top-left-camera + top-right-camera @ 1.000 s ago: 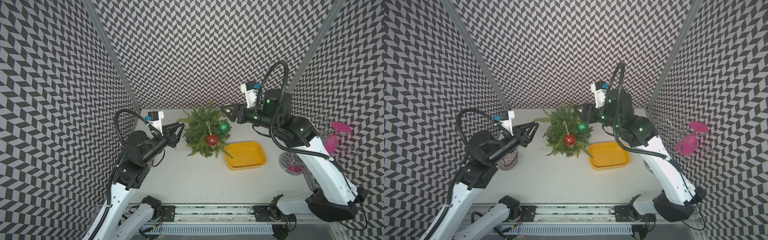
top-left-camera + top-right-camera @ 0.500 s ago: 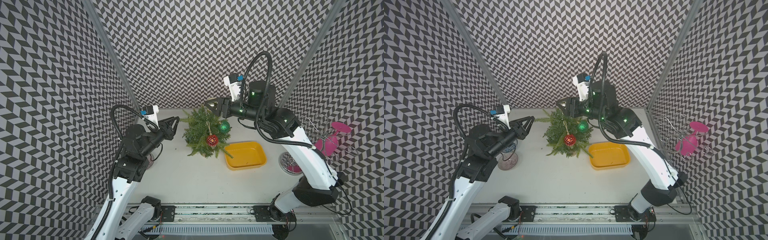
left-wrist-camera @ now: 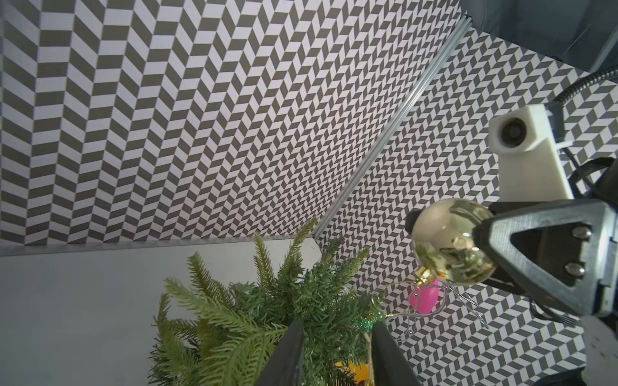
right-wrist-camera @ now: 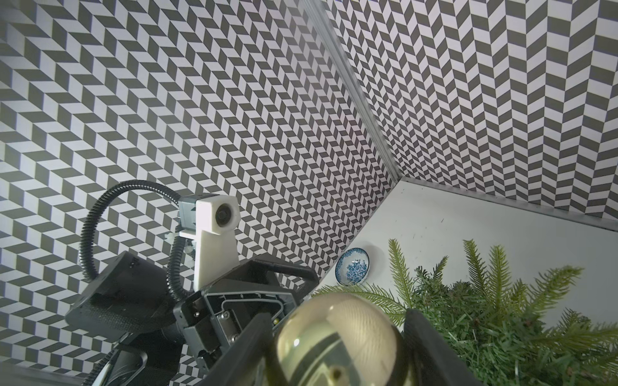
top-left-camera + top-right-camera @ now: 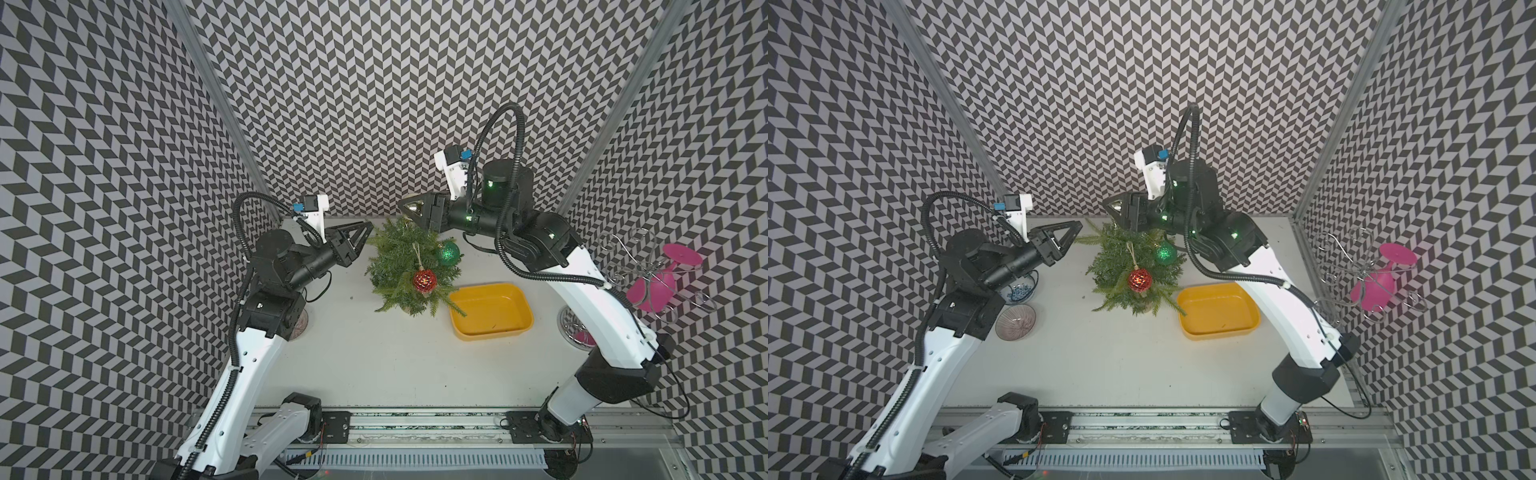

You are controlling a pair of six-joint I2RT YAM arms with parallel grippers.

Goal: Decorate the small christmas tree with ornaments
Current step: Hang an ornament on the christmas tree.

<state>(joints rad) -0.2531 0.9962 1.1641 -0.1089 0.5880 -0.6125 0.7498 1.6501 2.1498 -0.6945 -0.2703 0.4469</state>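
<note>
The small christmas tree (image 5: 399, 266) (image 5: 1117, 266) stands at the back middle of the table. A red ornament (image 5: 424, 279) (image 5: 1139, 279) and a green ornament (image 5: 448, 253) (image 5: 1165, 253) hang on it. My right gripper (image 5: 405, 206) (image 4: 337, 320) hovers just above the tree's back top, shut on the gold ornament (image 5: 413, 206) (image 5: 1116, 205) (image 3: 451, 244) (image 4: 337, 337), whose cap points down. My left gripper (image 5: 368, 228) (image 5: 1077, 226) (image 3: 337, 329) is open at the tree's left edge, pointing into the branches (image 3: 254, 320) with nothing between its fingers.
A yellow tray (image 5: 490, 334) (image 5: 1221, 332) lies right of the tree. A pink goblet (image 5: 652, 286) hangs in a wire rack at the right wall. A glass bowl (image 5: 1016, 322) and a blue-and-white bowl (image 5: 1019, 291) (image 4: 352, 267) sit under my left arm.
My right gripper has carried the gold ornament leftward, from beside the green ornament to above the tree's top. My left gripper has shifted slightly up and toward the back.
</note>
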